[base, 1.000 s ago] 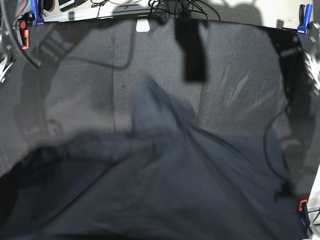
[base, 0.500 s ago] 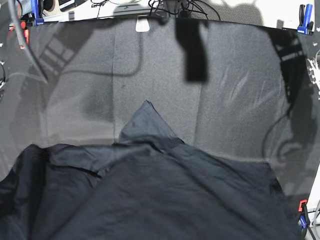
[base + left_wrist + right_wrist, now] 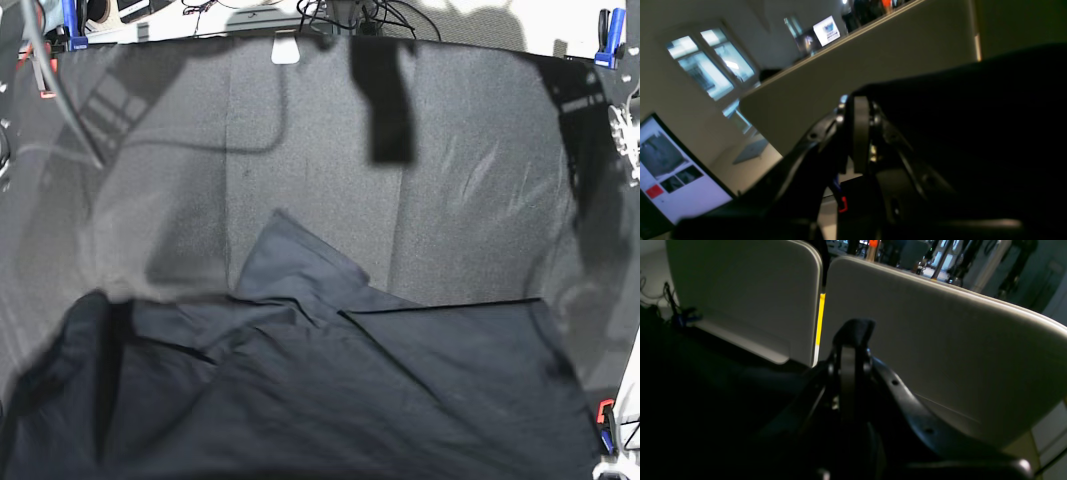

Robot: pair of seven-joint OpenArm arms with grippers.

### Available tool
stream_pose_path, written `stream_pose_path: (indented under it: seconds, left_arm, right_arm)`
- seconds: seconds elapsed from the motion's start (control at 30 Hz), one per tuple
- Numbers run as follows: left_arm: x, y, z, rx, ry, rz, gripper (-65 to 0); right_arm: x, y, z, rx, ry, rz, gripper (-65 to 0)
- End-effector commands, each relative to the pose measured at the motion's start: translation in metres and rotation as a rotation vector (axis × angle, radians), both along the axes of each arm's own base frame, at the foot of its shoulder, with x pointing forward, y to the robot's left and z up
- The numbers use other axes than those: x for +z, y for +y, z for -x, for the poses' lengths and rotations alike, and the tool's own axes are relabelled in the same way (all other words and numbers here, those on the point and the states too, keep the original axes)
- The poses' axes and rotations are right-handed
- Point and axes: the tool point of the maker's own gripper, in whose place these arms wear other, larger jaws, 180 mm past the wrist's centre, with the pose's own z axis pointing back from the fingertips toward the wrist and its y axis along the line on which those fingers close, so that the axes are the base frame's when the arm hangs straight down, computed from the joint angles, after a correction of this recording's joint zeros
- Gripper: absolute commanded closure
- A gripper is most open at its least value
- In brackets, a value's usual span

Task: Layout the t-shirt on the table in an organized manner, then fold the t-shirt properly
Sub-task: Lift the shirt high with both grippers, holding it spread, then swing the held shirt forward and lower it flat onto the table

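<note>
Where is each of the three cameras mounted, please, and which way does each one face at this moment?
Base: high above, looking down on the table and t-shirt; no arm clearly shows.
Left wrist: on the left arm, aimed up past the shut left pincer at a partition, windows and screens.
Right wrist: on the right arm, aimed up past the shut right pincer at partitions.
Shared: both wrist views show grey partitions and dark fabric at the pincer tips.

No text, label or number can be read anywhere in these views.
</note>
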Motion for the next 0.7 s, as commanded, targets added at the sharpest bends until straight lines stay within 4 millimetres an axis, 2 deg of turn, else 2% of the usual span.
stream_pose_path:
  seconds: [0.0, 0.1, 0.2, 0.4, 0.47, 0.53, 0.6, 0.67]
  left_arm:
    - [0.011, 0.0, 0.009, 0.0, -0.051, -0.001, 0.0]
    - [-0.005, -0.003, 0.021, 0.008, -0.04, 0.021, 0.0]
    - [-0.004, 0.0, 0.038, 0.02, -0.071, 0.021, 0.0]
    - [0.013, 0.038, 0.087, 0.153, -0.174, 0.031, 0.0]
    - [0.007, 0.056, 0.093, 0.204, -0.153, 0.054, 0.0]
    - [0.005, 0.066, 0.099, 0.204, -0.143, 0.084, 0.0]
    - [0.001, 0.07, 0.103, 0.186, -0.13, 0.104, 0.0]
    - [-0.001, 0.073, 0.107, 0.18, -0.118, 0.105, 0.0]
  right_arm:
    - [0.024, -0.002, 0.016, 0.0, -0.099, 0.017, 0.0]
    - [0.024, -0.013, 0.044, -0.064, -0.158, 0.037, 0.0]
    - [0.024, -0.027, 0.075, -0.144, -0.216, 0.061, 0.0]
    - [0.022, -0.031, 0.134, -0.226, -0.299, 0.112, 0.0]
    - [0.022, -0.034, 0.152, -0.28, -0.322, 0.152, 0.0]
    - [0.022, -0.035, 0.169, -0.334, -0.34, 0.194, 0.0]
    - [0.022, -0.031, 0.185, -0.355, -0.354, 0.225, 0.0]
    - [0.019, -0.036, 0.197, -0.404, -0.347, 0.252, 0.0]
